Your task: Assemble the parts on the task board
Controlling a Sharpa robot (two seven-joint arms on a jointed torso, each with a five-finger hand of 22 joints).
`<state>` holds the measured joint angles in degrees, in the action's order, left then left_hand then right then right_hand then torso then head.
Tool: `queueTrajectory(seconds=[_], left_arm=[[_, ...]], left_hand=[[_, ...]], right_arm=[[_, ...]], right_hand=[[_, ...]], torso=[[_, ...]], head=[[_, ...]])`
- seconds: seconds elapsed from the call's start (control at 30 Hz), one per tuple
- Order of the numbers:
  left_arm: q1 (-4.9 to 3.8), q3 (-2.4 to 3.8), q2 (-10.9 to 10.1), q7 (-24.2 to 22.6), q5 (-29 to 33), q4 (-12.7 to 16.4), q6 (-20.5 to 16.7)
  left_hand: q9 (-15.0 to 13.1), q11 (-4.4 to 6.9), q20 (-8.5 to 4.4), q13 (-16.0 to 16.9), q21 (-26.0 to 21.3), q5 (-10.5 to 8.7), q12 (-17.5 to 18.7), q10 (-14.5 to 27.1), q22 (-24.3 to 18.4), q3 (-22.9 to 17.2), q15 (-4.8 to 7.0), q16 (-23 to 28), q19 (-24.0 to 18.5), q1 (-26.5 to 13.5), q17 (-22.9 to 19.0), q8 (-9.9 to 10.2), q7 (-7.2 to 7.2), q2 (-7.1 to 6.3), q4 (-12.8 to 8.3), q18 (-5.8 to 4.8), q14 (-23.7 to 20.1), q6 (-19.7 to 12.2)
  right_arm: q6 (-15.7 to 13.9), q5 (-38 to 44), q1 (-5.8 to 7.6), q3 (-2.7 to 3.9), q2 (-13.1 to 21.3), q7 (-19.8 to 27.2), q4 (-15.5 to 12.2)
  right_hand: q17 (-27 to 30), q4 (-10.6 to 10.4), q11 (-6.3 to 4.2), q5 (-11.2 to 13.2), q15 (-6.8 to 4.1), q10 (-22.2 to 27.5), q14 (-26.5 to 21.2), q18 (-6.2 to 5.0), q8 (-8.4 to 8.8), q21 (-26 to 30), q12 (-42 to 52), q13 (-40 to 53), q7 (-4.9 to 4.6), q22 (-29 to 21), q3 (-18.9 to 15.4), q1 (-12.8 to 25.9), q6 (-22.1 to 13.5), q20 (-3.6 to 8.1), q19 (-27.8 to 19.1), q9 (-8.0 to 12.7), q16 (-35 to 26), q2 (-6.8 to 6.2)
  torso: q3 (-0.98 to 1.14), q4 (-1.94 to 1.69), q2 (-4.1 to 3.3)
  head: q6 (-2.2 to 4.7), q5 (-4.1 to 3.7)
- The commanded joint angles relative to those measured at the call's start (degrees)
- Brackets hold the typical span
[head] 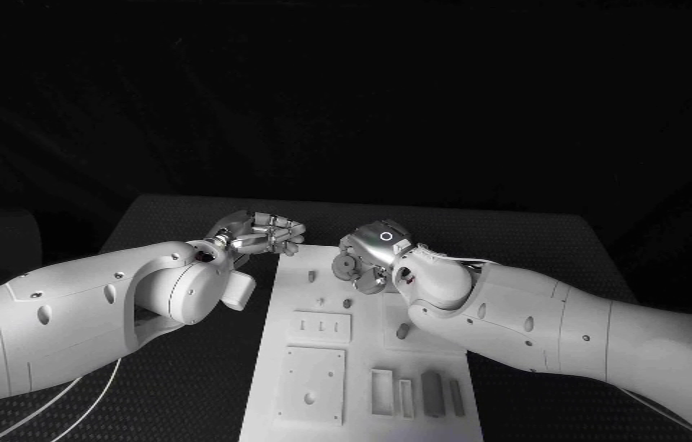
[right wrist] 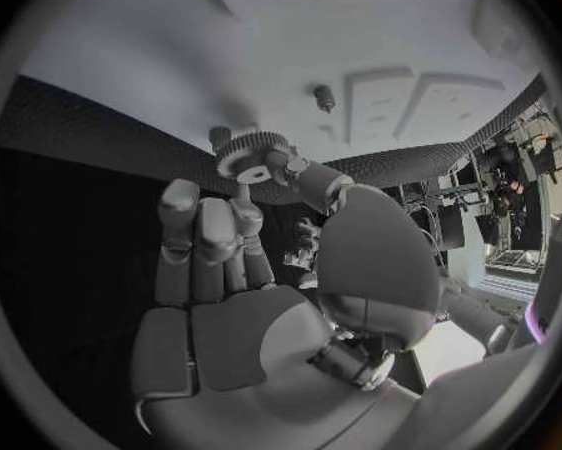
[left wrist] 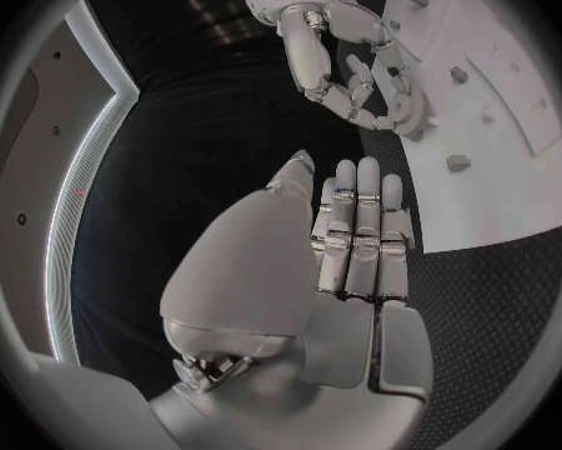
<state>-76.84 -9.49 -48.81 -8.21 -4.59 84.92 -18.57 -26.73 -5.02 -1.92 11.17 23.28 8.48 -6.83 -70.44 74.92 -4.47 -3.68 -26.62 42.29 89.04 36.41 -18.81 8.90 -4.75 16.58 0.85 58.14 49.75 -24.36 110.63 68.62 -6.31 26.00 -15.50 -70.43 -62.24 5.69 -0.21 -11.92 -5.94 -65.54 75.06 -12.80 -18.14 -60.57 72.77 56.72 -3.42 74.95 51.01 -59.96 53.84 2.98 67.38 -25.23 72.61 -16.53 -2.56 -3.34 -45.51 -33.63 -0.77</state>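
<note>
Our right hand [head: 369, 252] pinches a gear [right wrist: 247, 153] over the task board's [head: 289, 387] far end; our left hand [head: 260, 234], fingers released, hovers left of it over the table [head: 173, 212]. Parts [head: 415, 392] lie near.

Head camera looks down on table [head: 173, 222]; wrist cameras sit close behind each palm; all apparently share task board [head: 361, 362].

— What carries it all?
— A black table [head: 188, 217] with a finely textured top.
— And directly on it?
— A white board [head: 289, 402], lying flat in the middle, running from the near edge toward the far side. The wrist views show the same dark top [left wrist: 494, 300] under the board's edge [right wrist: 169, 60].
</note>
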Motion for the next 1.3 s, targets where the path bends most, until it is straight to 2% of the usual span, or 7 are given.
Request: queueTrajectory(seconds=[0.03,0.33,0.6,0.73,1.13,1.3], left_arm=[[-0.06,0.05,0.22,-0.64,-0.14,0.07,0.44],[-0.06,0.05,0.39,-0.58,-0.14,0.03,0.45],[-0.07,0.05,0.45,-0.58,-0.14,-0.06,0.43],[-0.07,0.05,0.57,-0.58,-0.14,-0.08,0.46],[-0.07,0.05,0.79,-0.56,-0.14,-0.1,0.52],[-0.07,0.05,0.79,-0.55,-0.14,-0.11,0.52]], left_hand=[[-0.05,-0.2,0.17,0.09,0.29,0.04,0.27,-0.27,1.07,0.01,-0.31,0.32,-0.4,0.58,0.06,0.25,0.33,0.0,-0.04,-0.03,0.18,0.14],[-0.06,-0.2,0.18,0.1,0.3,0.04,0.28,-0.28,1.07,0.02,-0.31,0.34,-0.41,0.55,0.08,0.25,0.33,0.01,-0.02,-0.04,0.18,0.14],[-0.08,-0.2,0.18,0.12,0.3,0.03,0.32,-0.28,1.07,0.03,-0.32,0.36,-0.41,0.52,0.1,0.27,0.33,0.0,-0.01,-0.04,0.19,0.14],[-0.08,-0.2,0.18,0.13,0.31,0.02,0.34,-0.28,1.07,0.03,-0.32,0.37,-0.42,0.51,0.11,0.28,0.33,0.0,-0.01,-0.04,0.19,0.14],[-0.1,-0.21,0.18,0.16,0.32,0.01,0.38,-0.29,1.07,0.04,-0.32,0.4,-0.42,0.48,0.14,0.31,0.34,0.0,-0.01,-0.03,0.2,0.15],[-0.11,-0.21,0.18,0.17,0.32,0.01,0.4,-0.3,1.07,0.04,-0.32,0.41,-0.42,0.48,0.16,0.32,0.34,0.0,-0.01,-0.03,0.2,0.15]], right_arm=[[-0.49,1.47,-0.28,-0.13,-0.57,-0.57,0.7],[-0.47,1.52,-0.7,-0.23,-1.6,-0.62,1.74],[-0.33,1.81,-0.75,-0.51,-2.14,-0.61,2.71],[-0.28,1.81,-0.75,-0.53,-2.48,-0.52,2.97],[0.26,1.42,-0.91,-0.93,-3.46,-0.06,4.14],[0.88,1.26,-0.97,-1.08,-3.52,0.03,4.27]], right_hand=[[0.04,0.07,0.0,0.22,-0.12,-0.52,0.41,-2.2,-0.47,-0.24,-0.14,-0.08,-2.68,0.06,0.25,-0.31,4.33,0.0,0.51,-0.08,-0.22,-0.38],[0.14,0.22,0.0,0.28,-0.13,-0.54,0.39,-2.2,-0.43,-0.25,-0.16,-0.11,-2.69,0.06,0.31,-0.41,4.28,0.01,0.54,-0.05,-0.3,-0.39],[0.26,0.4,0.02,0.35,-0.13,-0.53,0.34,-2.2,-0.35,-0.25,-0.2,-0.14,-2.71,0.05,0.32,-0.47,4.19,0.01,0.55,-0.01,-0.42,-0.42],[0.34,0.5,0.03,0.47,-0.12,-0.53,0.31,-2.2,-0.32,-0.24,-0.23,-0.17,-2.73,0.04,0.31,-0.47,4.16,0.01,0.55,0.01,-0.49,-0.43],[0.64,1.11,0.14,1.86,-0.02,-0.45,0.2,-2.2,-0.08,-0.14,-0.4,-0.32,-2.85,-0.02,0.1,-0.36,3.92,-0.1,0.45,0.15,-0.89,-0.47],[0.64,1.66,0.3,3.31,0.11,-0.34,0.17,-2.2,0.21,-0.04,-0.49,-0.42,-3.01,-0.08,-0.18,-0.28,3.53,-0.18,0.35,0.32,-1.07,-0.52]], torso=[[-0.02,0.07,-0.01],[0.03,0.19,0.05],[0.08,0.08,0.0],[0.08,0.23,-0.02],[0.11,0.2,0.0],[0.08,0.25,0.02]], head=[[-0.08,-0.08],[-0.06,0.04],[-0.18,0.18],[-0.21,0.3],[-0.39,0.48],[-0.53,0.56]])
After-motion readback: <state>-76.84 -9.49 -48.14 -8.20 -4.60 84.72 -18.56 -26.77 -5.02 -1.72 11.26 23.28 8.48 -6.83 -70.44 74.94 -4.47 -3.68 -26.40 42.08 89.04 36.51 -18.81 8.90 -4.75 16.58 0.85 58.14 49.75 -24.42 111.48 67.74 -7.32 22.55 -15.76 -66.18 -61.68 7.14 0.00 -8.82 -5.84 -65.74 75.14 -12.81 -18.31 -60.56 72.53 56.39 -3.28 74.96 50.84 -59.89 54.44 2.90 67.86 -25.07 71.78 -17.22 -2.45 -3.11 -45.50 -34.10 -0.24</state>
